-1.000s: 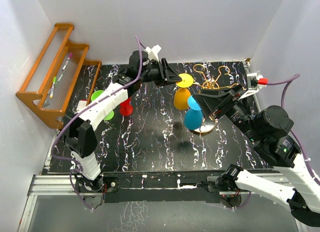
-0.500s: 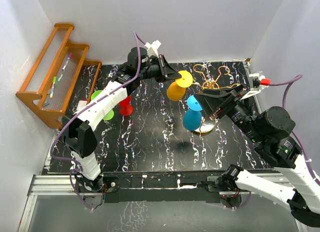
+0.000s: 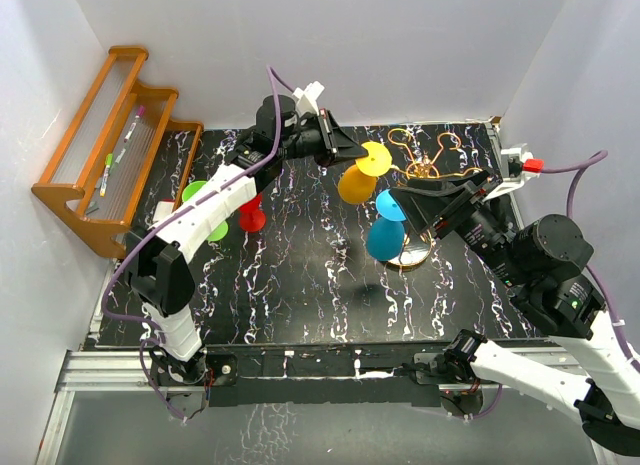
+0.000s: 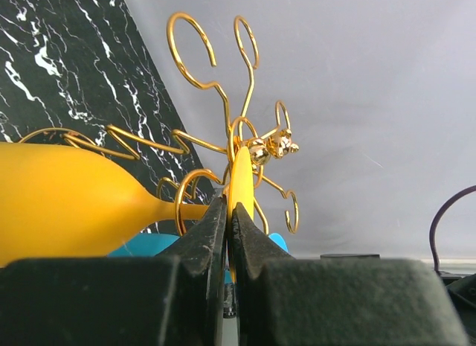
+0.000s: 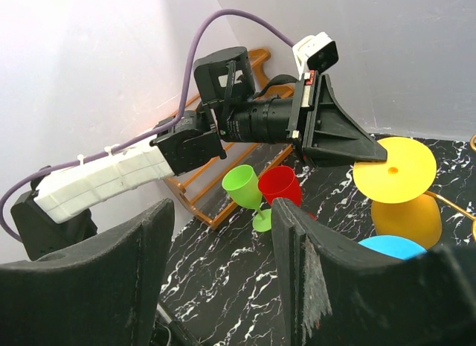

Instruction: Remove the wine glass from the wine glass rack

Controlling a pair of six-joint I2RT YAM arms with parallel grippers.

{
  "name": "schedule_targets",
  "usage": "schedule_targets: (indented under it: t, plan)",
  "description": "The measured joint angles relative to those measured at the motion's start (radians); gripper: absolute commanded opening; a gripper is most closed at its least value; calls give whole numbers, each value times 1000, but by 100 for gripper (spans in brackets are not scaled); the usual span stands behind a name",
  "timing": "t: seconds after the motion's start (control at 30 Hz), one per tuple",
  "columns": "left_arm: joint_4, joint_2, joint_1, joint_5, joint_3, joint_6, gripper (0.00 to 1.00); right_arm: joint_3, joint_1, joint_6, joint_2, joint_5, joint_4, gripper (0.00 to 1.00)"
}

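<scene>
Black marbled table (image 3: pixel 300 275) bears the wine glass rack (image 3: pixel 425 165) at one o'clock. The left gripper (image 4: pixel 229 203), clamped on the yellow wine glass (image 3: pixel 355 182) foot, should pull toward nine o'clock, clearing the wire loop. The right gripper (image 5: pixel 223 212) gapes. Since a second ago, the bowl has swung up.
</scene>
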Motion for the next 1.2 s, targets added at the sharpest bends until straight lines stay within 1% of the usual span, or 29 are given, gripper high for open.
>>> schedule_targets:
  t: [0.53,0.67,0.93,1.2]
  plan:
    - [-5,1,-45,15,5,-7,0,0,0,0,1,-5,0,56]
    - [-9,11,-48,17,43,-13,0,0,0,0,3,-13,0,56]
    - [-15,104,-57,27,164,-21,0,0,0,0,3,-19,1,56]
    - [-49,157,-63,8,184,-8,0,0,0,-1,3,-19,2,56]
